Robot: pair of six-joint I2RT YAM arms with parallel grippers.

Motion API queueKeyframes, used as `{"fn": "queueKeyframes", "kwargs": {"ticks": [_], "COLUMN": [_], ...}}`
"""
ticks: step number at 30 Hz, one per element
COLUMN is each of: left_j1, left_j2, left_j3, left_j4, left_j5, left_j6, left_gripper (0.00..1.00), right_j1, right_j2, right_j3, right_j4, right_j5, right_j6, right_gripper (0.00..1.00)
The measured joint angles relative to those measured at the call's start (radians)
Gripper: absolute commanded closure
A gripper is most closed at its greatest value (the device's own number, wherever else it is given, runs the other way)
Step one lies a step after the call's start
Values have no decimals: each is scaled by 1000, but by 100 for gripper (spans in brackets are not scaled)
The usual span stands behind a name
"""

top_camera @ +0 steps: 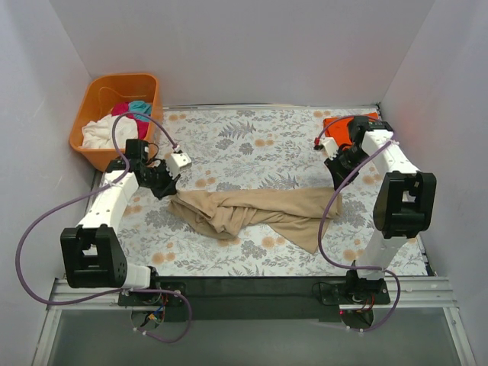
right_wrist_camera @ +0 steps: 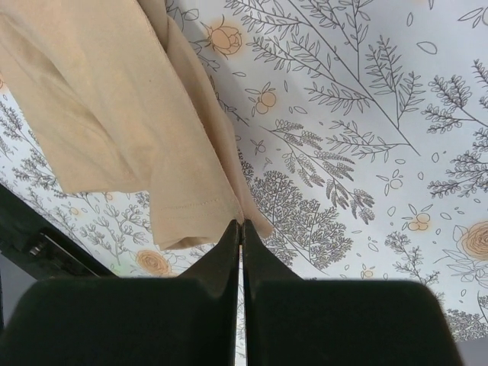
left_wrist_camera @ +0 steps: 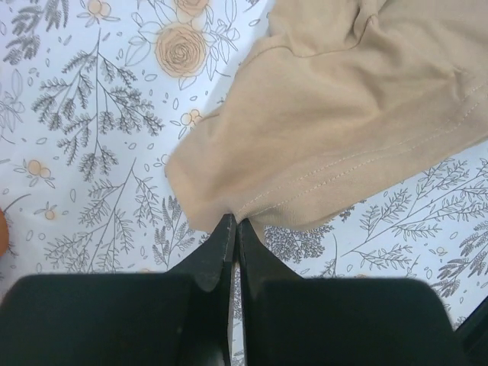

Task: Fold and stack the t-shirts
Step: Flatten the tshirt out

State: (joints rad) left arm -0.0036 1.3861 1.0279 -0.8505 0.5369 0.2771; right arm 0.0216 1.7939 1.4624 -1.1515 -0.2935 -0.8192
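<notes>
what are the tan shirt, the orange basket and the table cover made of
The tan shirt: soft matte knit cloth, likely cotton jersey; it drapes in folds and has a double-stitched hem. The orange basket: rigid, slightly glossy moulded plastic, by its smooth walls. The table cover: a flat floral-printed sheet, cloth or vinyl; cannot tell.

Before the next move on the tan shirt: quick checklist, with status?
1. Hold by left gripper on tan shirt hem: ok, shut on it.
2. Hold by right gripper on its other end: ok, shut on it.
3. Shirt flat between the grippers: not ok, bunched and twisted.
4. One layer per grip: cannot tell.
5. Other shirts apart from it: ok, orange shirt back right, rest in basket.
</notes>
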Motion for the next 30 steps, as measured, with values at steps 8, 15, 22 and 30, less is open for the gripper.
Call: {"fn": "queueKeyframes", "kwargs": {"ticks": [8, 15, 22, 30], "left_j1": [2, 2, 2, 2], "left_j2": [-2, -2, 0, 4], "left_j3": [-80, -109, -101, -98], "left_j4": [-38, -55, -55, -55], "left_j5": [12, 11, 11, 11], "left_j6": [26, 33, 32, 29], "left_gripper": [100, 100, 100, 100], "right_j1": [45, 91, 90, 90], "right_j2": [-8, -13, 1, 30], "right_j3": [-69, -113, -112, -109], "right_j4": [2, 6, 35, 66], "right_j5": [0, 3, 29, 72], "right_j6": [3, 11, 38, 61], "right_gripper": [87, 80, 78, 72]}}
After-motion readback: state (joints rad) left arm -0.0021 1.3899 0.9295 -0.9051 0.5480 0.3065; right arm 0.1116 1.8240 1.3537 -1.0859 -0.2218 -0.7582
